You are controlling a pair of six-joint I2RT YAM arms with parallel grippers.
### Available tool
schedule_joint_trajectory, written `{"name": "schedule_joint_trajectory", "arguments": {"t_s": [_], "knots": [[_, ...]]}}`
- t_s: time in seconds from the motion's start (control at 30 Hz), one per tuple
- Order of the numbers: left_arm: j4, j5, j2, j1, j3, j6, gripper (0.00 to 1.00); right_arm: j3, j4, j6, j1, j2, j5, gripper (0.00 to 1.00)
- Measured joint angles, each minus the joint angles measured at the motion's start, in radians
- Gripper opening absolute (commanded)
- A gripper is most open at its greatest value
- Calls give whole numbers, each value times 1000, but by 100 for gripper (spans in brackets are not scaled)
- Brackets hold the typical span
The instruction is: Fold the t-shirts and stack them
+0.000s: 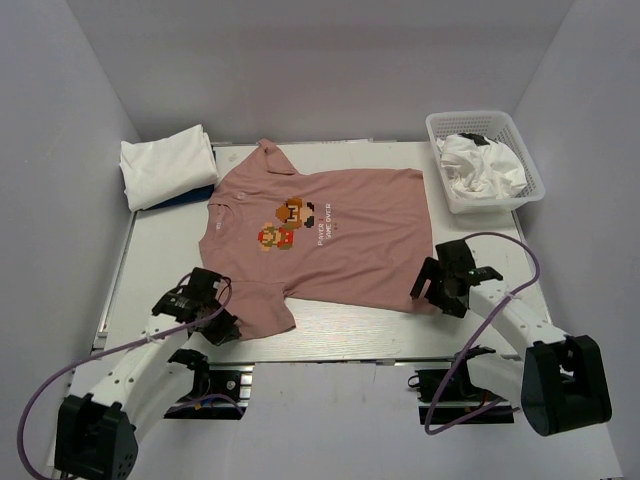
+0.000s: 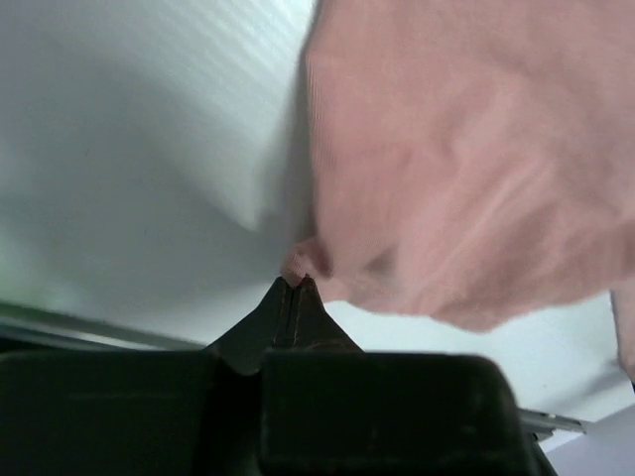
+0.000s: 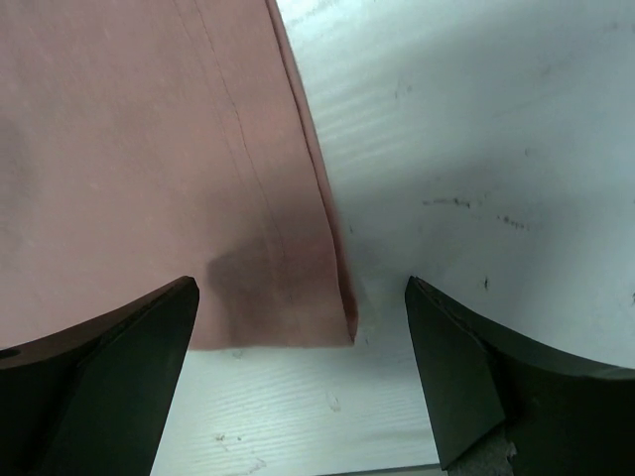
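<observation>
Pink pixel-print t-shirt (image 1: 340,235) lies flat mid-table, collar toward the left edge, hem toward the right edge. Left gripper (image 2: 298,284) sits at the near sleeve, clenched on a nip of the pink fabric, tips together. Right gripper (image 3: 301,290) is spread wide, straddling the hem's near corner; can't tell if it touches. Folded white t-shirt (image 1: 165,165) sits in the far-left corner on a blue garment (image 1: 190,198). Mesh basket (image 1: 470,117) sits in the far-right corner, crumpled white t-shirt (image 1: 480,168) inside.

Left tool (image 2: 298,285) pinched, right tool (image 3: 301,288) spread
</observation>
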Motion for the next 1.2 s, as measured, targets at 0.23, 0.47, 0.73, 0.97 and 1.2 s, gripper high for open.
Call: {"name": "schedule_joint_trajectory", "arguments": {"t_s": [0.23, 0.47, 0.73, 0.97, 1.2], "knots": [[-138, 7, -141, 0, 52, -19, 0, 26, 90, -49, -17, 87, 1, 79], [-204, 17, -143, 0, 75, -38, 0, 45, 157, -82, -31, 140, -32, 62], [-233, -4, -127, 0, 122, -47, 0, 43, 173, -69, -32, 120, -73, 90], [-231, -16, -137, 0, 130, -50, 0, 35, 35, -35, -33, 61, -49, 88], [-202, -14, -132, 0, 128, -39, 0, 37, -5, -23, -35, 66, -50, 74]]}}
